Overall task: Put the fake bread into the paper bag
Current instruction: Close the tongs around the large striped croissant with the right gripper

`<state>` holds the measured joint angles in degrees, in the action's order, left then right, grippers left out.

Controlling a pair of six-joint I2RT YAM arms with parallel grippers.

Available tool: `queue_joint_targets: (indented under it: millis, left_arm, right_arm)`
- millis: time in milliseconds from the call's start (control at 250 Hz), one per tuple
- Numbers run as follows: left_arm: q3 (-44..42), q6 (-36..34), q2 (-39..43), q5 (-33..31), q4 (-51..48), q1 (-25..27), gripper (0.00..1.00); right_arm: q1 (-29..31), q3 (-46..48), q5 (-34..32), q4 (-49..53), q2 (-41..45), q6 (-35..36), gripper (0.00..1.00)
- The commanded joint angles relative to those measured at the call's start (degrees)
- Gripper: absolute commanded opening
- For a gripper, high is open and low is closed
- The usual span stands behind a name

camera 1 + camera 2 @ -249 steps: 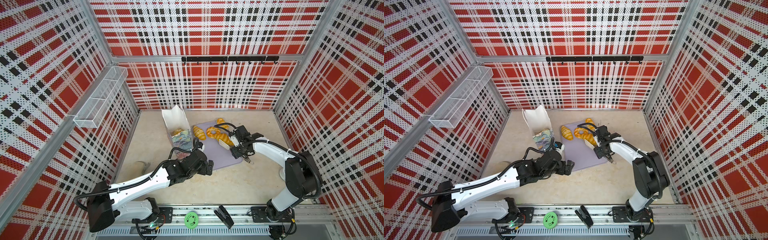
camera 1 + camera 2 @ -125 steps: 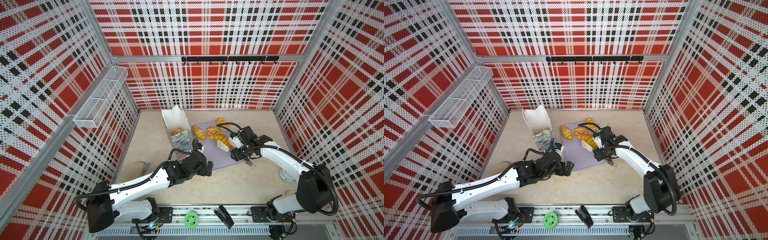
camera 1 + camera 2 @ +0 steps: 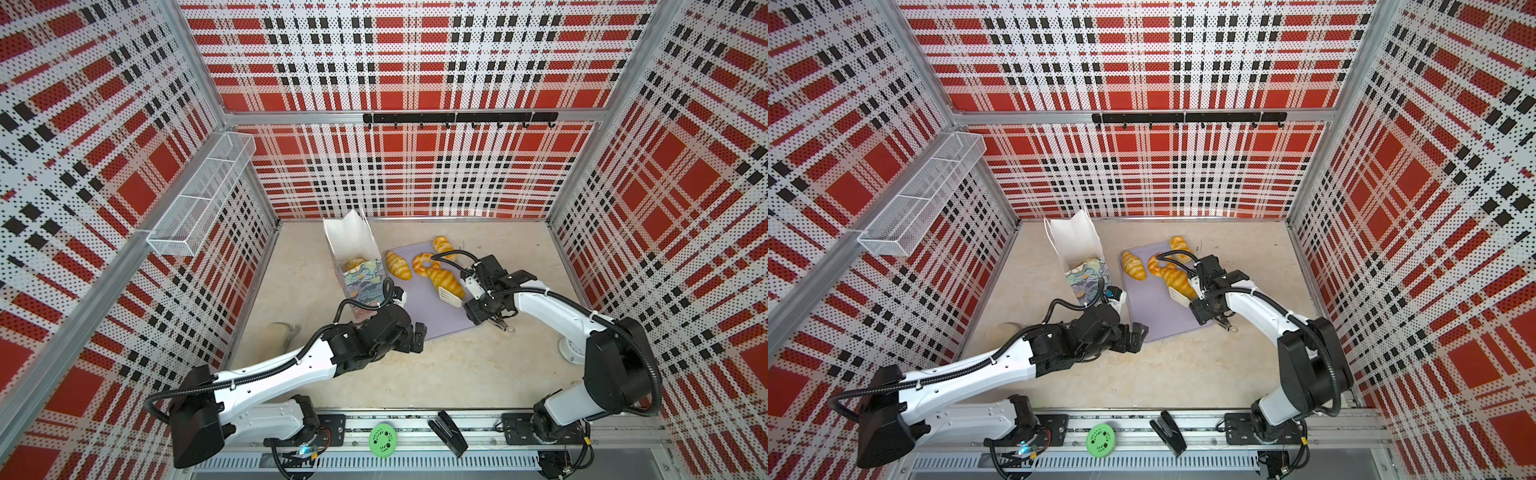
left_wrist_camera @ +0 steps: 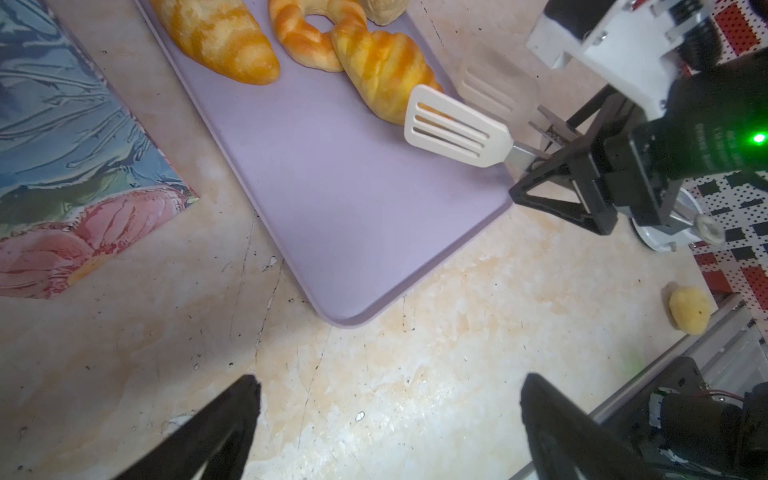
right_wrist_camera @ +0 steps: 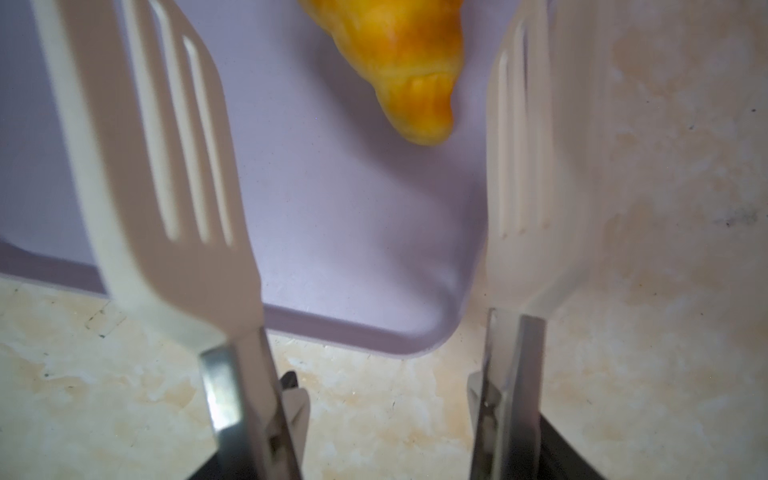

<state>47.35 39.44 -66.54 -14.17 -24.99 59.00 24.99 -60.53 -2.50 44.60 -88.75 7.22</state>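
Left jaws gape over bare table (image 4: pixel 415 374) by the tray (image 4: pixel 353 187) corner; right jaws grip tongs (image 4: pixel 455 126) spread at its edge.

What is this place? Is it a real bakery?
Probably not; it looks like a robot practice booth. A left arm and a right arm stand on a rail, red plaid walls box in the table, and the bread on the purple tray looks like toys.

Walls (image 3: pixel 415 62): perforated panels, red, black and white plaid, on three sides.
Frame (image 3: pixel 196 62): bare metal corner posts.
Floor (image 3: pixel 457 374): beige, marbled.
Fittings: white wire basket (image 3: pixel 199 199) on the left wall; black hook rail (image 3: pixel 457 118) on the back wall.
Light: bright, even.
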Motion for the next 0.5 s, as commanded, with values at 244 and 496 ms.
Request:
queue_joint_targets:
  millis: [244, 496]
  left_arm:
    - [-0.77, 1.52, 1.42, -2.26, 0.7, 0.76, 0.99]
    - [-1.07, 1.78, 1.35, -2.52, 0.78, 0.83, 0.99]
  right_arm:
    - [0.08, -3.51, -6.12, -5.37, -5.24, 4.21, 0.71]
    - [0.14, -5.38, -5.0, -6.66, -8.09, 5.3, 0.7]
